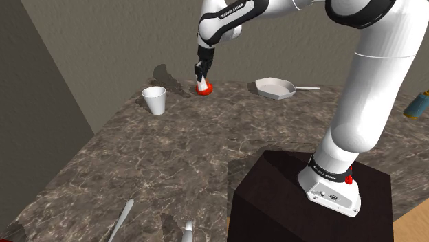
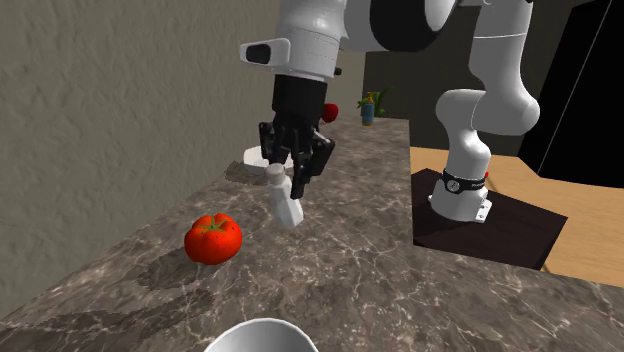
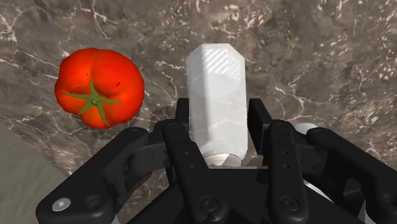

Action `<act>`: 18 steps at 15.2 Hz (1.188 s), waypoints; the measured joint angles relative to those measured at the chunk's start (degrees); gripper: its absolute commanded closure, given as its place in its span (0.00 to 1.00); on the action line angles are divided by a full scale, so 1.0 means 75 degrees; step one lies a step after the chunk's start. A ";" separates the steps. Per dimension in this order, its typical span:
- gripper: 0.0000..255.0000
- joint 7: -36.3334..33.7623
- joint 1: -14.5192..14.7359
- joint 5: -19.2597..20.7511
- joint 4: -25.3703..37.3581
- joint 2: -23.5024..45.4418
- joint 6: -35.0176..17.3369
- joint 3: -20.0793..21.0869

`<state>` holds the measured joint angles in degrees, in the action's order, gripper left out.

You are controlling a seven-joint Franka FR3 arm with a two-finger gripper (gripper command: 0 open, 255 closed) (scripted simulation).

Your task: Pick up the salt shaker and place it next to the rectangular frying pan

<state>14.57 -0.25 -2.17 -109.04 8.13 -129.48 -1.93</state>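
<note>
The white salt shaker (image 3: 216, 95) sits clasped between my two black fingers (image 3: 183, 121), so my gripper (image 3: 219, 127) is shut on it. In the second exterior view the shaker (image 2: 285, 205) hangs tilted from the gripper (image 2: 290, 180), its base at or just above the marble counter; I cannot tell if it touches. A red tomato (image 2: 212, 238) lies close beside it. From the shoulder view, gripper (image 1: 201, 72) and shaker (image 1: 203, 82) are at the counter's far side, in front of the tomato (image 1: 205, 89). The white rectangular frying pan (image 1: 275, 87) lies to the right of them, handle pointing right.
A white cup (image 1: 155, 100) stands left of the gripper. Two utensils (image 1: 120, 220) lie at the counter's near edge. A blue bottle (image 1: 416, 104) stands at the far right. The dark stand (image 1: 275, 206) holds the arm's base. A wall runs behind the counter.
</note>
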 measured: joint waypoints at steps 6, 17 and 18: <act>1.00 -0.0014 -0.0005 0.0018 0.0393 -0.0169 0.0562 -0.0007; 1.00 0.0263 -0.0156 -0.0004 0.0084 -0.1047 0.1143 -0.0140; 1.00 0.0384 -0.0214 -0.0014 -0.0269 -0.1319 0.1062 -0.0198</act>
<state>17.45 -1.85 -2.28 -111.06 -1.76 -121.51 -3.41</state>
